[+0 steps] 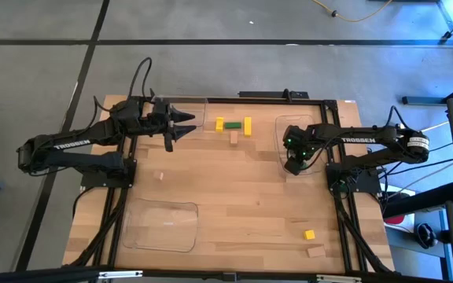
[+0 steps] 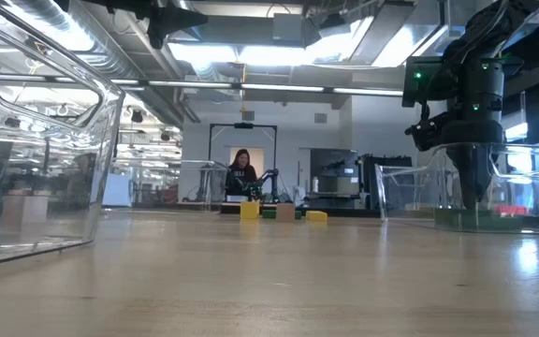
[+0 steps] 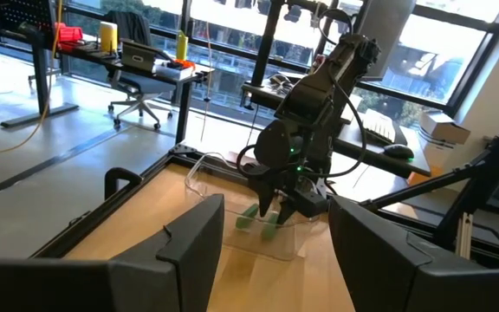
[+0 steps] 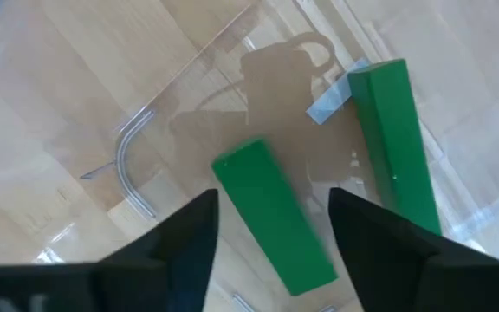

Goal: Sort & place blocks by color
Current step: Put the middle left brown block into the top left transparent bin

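With two green bars point(image 4: 275, 217) already lying in the clear tray point(image 1: 283, 126) under the right end effector point(image 1: 292, 163), whose parted fingers hold nothing, yellow, green and tan blocks point(image 1: 233, 126) remain unsorted on the tabletop point(image 1: 234, 196), left end effector point(image 1: 185, 124) waiting open

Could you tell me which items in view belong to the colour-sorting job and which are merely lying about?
Part of the job:
- two green blocks in the clear tray, under the open right hand
- yellow, green and tan blocks at the table's far middle
- yellow block and tan block at the near right

Lying about:
- cables behind the left arm
- left hand, waiting open
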